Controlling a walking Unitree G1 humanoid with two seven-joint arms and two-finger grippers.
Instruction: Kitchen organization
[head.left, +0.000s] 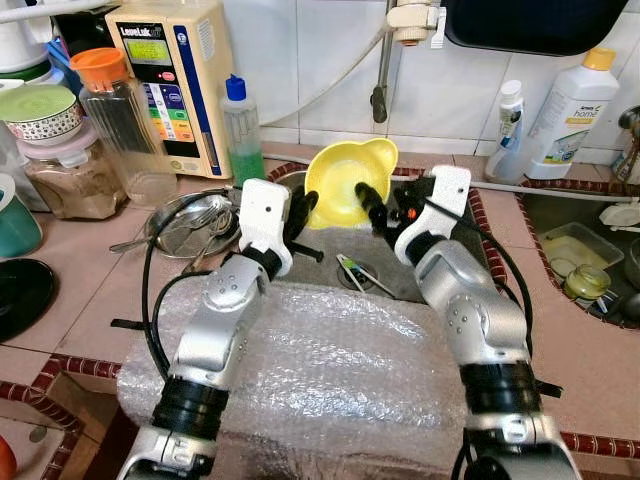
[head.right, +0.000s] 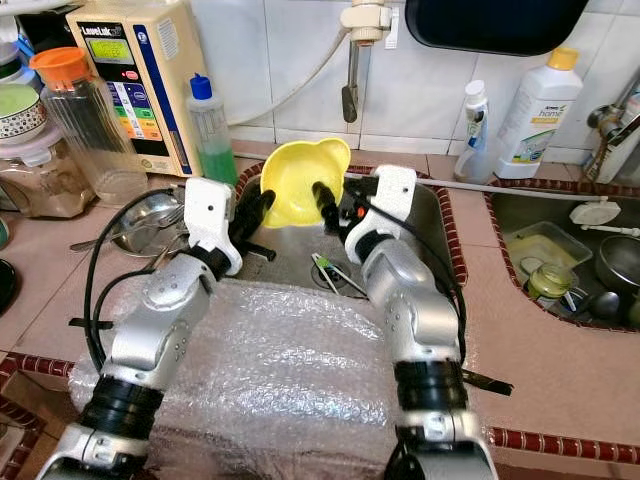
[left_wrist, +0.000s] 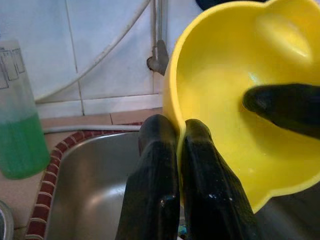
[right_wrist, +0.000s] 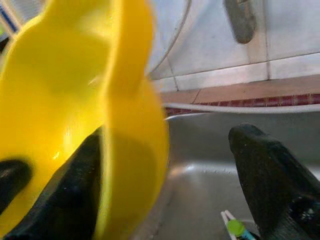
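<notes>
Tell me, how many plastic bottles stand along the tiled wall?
3: a green-liquid bottle left of the sink, a small white bottle and a large white bottle right of it. Others may be hidden.

Both arms forward, left claw (head.left: 303, 212) pinched closed (right claw (head.left: 378, 212) spread).

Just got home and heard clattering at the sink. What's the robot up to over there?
It is holding a yellow bowl up over the sink, tilted on its side. The left gripper pinches the bowl's rim on one side, jaws closed on it. The right gripper has one finger inside the bowl and the other out in the air, jaws apart. Bubble wrap covers the counter edge beneath both arms.
</notes>
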